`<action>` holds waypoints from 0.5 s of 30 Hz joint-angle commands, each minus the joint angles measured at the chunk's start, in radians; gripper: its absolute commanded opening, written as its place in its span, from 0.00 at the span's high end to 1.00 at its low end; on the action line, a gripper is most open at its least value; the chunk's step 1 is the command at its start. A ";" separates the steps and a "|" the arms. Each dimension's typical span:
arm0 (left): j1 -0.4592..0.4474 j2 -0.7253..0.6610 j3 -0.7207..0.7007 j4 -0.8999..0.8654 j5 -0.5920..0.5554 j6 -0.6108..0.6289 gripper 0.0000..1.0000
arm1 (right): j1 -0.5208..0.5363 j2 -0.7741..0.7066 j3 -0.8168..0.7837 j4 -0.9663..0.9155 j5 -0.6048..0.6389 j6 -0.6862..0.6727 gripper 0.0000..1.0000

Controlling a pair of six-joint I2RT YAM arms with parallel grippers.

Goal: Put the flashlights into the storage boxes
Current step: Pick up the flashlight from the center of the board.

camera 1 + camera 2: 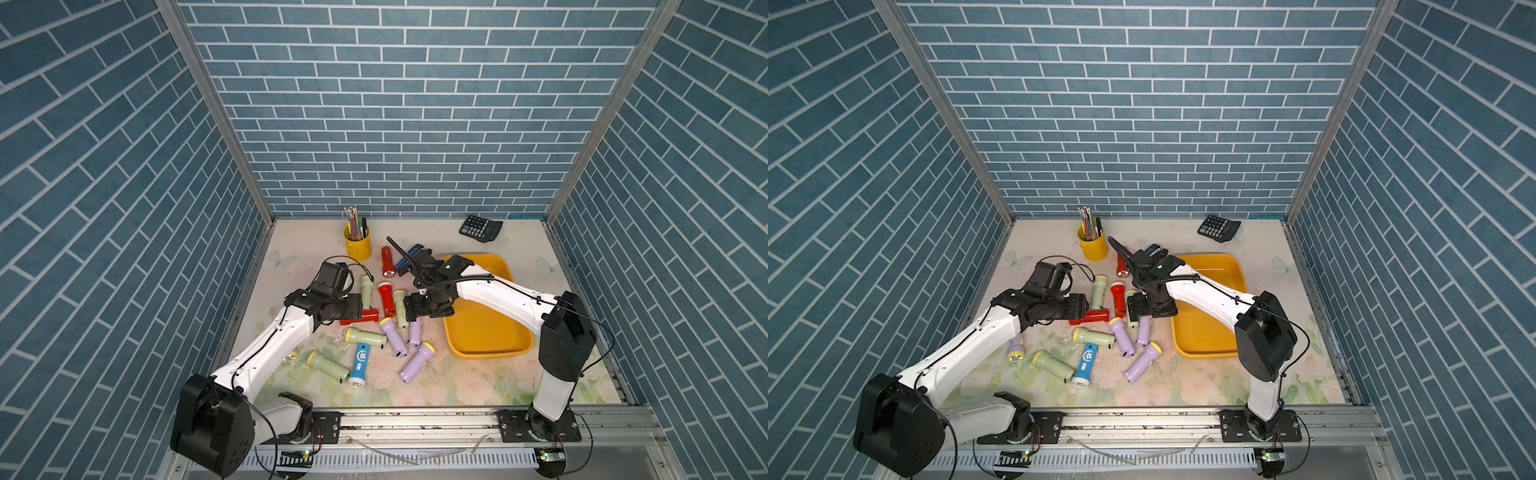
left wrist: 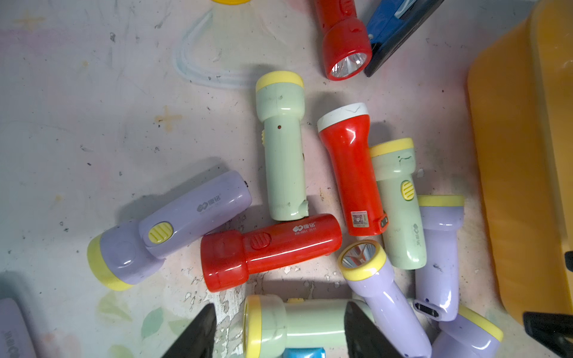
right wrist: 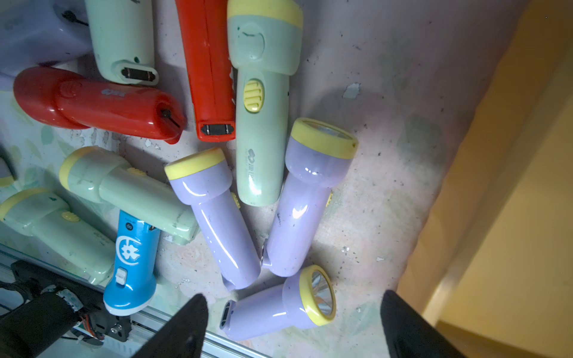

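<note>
here, jaws wide apart: left gripper over a pale green flashlight, right gripper over a lilac flashlight, both crowded on the mat, the lilac one just beside the yellow tray, along its long edge.

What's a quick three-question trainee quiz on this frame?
1. True or false: the blue flashlight lies inside the yellow tray.
2. The calculator lies: A) inside the tray B) at the far right corner C) beside the blue flashlight.
3. How many red flashlights show in both top views?

Key: 1 false, it lies outside the tray. 2 B. 3 three.
</note>
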 commanded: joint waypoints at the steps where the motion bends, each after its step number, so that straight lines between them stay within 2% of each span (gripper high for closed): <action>1: 0.011 -0.015 -0.030 0.023 0.009 -0.017 0.34 | 0.002 0.022 -0.025 0.028 -0.036 0.063 0.23; 4: 0.014 -0.011 -0.036 0.026 0.008 -0.016 0.34 | 0.002 0.048 -0.038 0.050 -0.059 0.076 0.32; 15: 0.021 -0.008 -0.041 0.045 0.006 -0.020 0.36 | 0.001 0.121 -0.079 0.071 -0.106 0.094 0.37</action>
